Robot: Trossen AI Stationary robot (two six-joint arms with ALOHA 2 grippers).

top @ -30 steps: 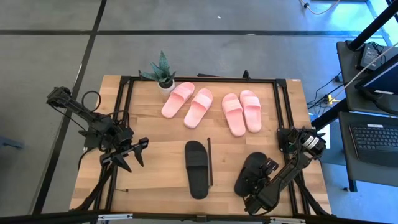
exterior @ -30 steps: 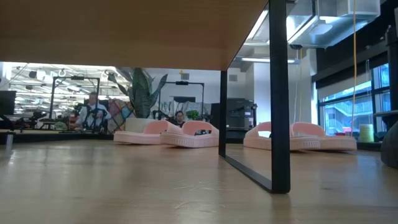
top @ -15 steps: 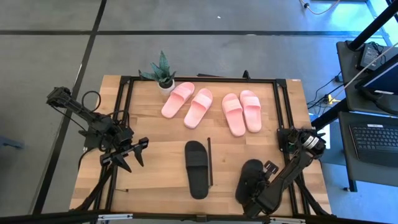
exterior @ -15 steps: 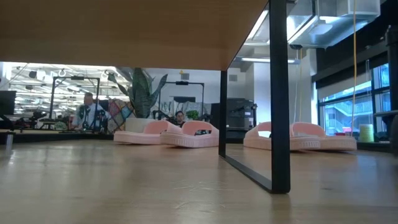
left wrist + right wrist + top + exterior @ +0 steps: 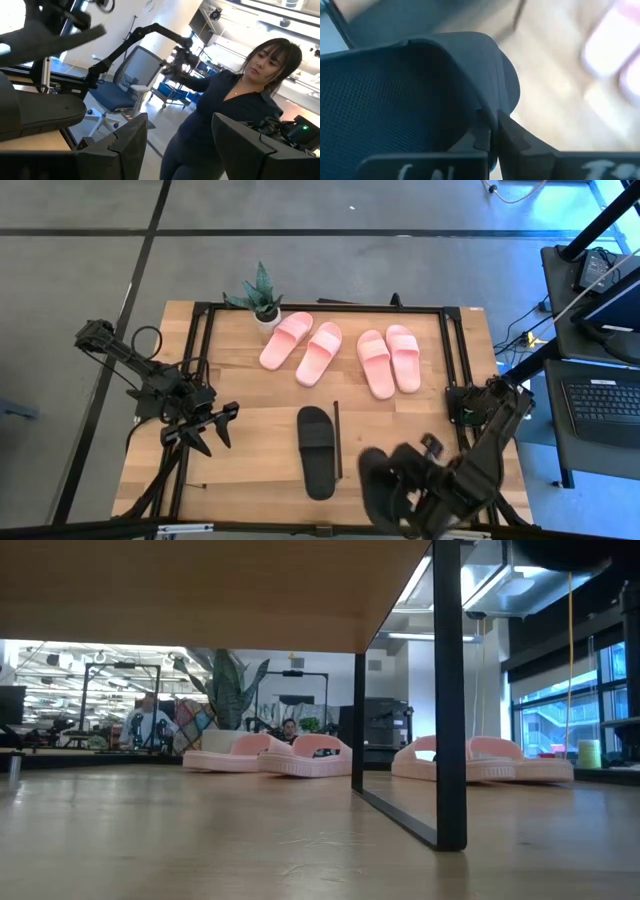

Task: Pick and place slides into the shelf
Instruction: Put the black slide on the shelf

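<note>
Holding one black slide [image 5: 378, 485] clear of the tabletop [image 5: 250, 425] near its front right corner, the right gripper [image 5: 420, 495] is clamped on the sandal, a grasp the high view blurs but the right wrist view shows close up, its fingers pinching the slide's edge. From above, the other black slide [image 5: 316, 451] lies flat beside a thin black bar, the two pink pairs [image 5: 301, 347] [image 5: 389, 360] sit at the far side by a potted plant [image 5: 261, 295], and the left gripper [image 5: 205, 430] waits spread open over the left side. The low view alone shows the shelf's [image 5: 200, 585] wood board overhead and what looks like the lifted slide's dark edge at the upper right corner.
</note>
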